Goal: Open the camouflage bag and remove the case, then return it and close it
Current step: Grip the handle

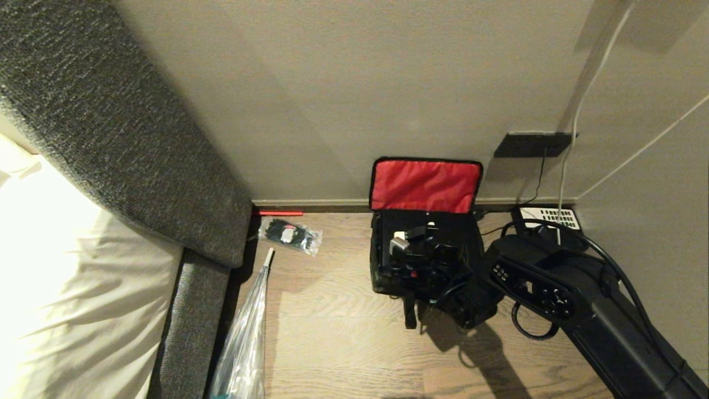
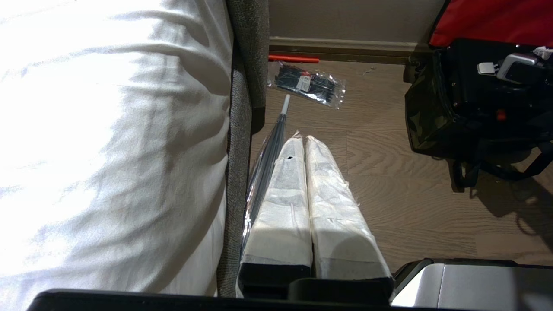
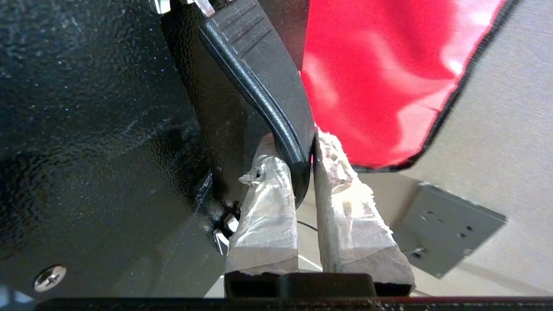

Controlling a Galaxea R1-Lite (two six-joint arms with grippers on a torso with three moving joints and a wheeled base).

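The camouflage bag (image 1: 382,277) stands on the wood floor by the wall. Its red-lined lid (image 1: 425,185) is flipped up against the wall. The black case (image 1: 437,221) sits in the bag's mouth, silver latches showing. My right gripper (image 1: 424,233) reaches in from the right, shut on the case's curved black handle (image 3: 268,99); one taped finger (image 3: 268,203) lies on each side of it. The case's textured black face (image 3: 108,129) fills that view beside the red lid (image 3: 380,77). My left gripper (image 2: 302,140) hangs shut and empty over the floor by the bed, left of the bag (image 2: 427,116).
A clear packet of black items (image 1: 291,235) and a sleeved umbrella (image 1: 249,332) lie left of the bag. A grey bed frame (image 1: 111,138) runs along the left. A telephone (image 1: 548,217), a wall socket (image 1: 534,145) and cables fill the right corner.
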